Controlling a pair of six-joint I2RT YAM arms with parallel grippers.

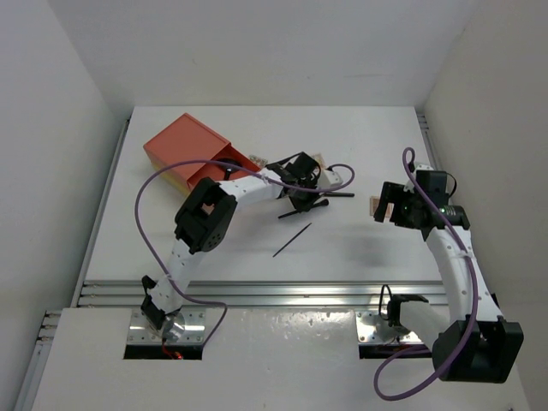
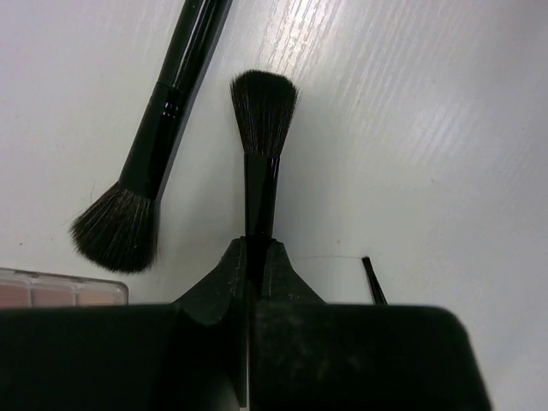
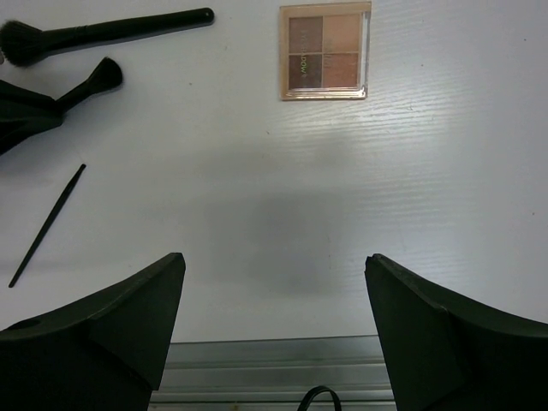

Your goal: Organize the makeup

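The left gripper (image 2: 254,254) has its jaws pinched tight on the handle of a small black brush (image 2: 262,128), whose bristles point away from the wrist. The left arm stretches from the near edge to mid-counter, passing beside the orange box (image 1: 193,150). A larger brush (image 2: 150,163) lies just left of the held one. A pinkish palette (image 2: 60,288) lies nearer the wrist, and a thin black stick (image 1: 292,240) lies toward the near edge. The right gripper (image 3: 274,261) gapes wide and holds nothing, with its arm bent up toward the right edge. A four-pan eyeshadow palette (image 3: 325,51) lies ahead of its jaws, apart from them.
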